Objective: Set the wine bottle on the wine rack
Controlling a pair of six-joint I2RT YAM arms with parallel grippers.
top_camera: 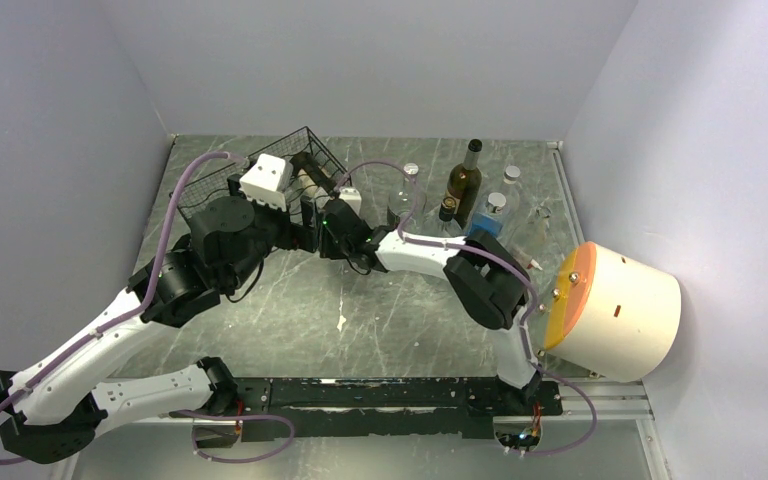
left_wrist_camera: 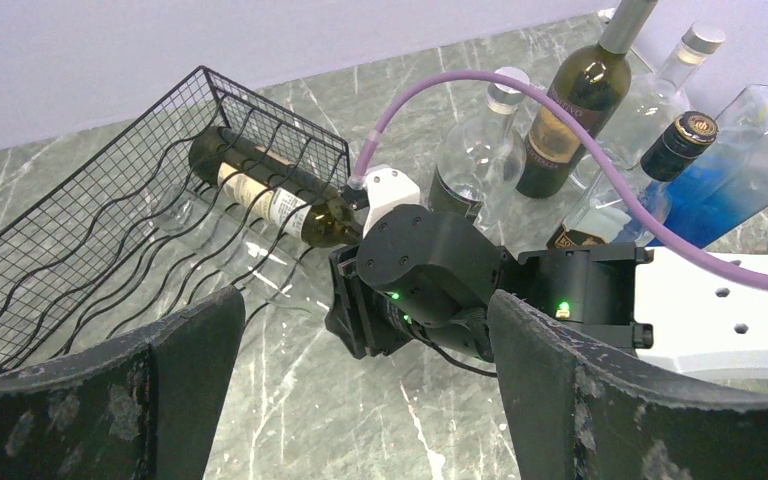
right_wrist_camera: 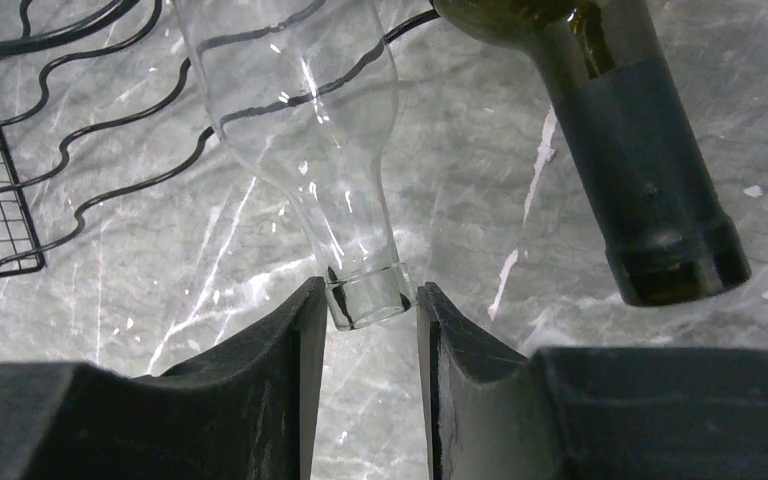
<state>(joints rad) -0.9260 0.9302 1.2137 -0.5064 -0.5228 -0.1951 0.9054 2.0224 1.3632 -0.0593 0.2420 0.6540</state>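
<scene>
The black wire wine rack stands at the back left; it also shows in the left wrist view and the right wrist view. A clear glass wine bottle lies on the rack's wavy wires with its neck toward me. My right gripper is shut on the lip of its mouth with just the fingertips. A dark green wine bottle lies on the rack beside it. My left gripper is wide open and empty, high over the table just in front of the rack, facing the right wrist.
Several bottles stand at the back right: a dark wine bottle, clear ones, and a blue-tinted one. A white cylinder with an orange lid lies at the right edge. Both arms crowd the rack's front.
</scene>
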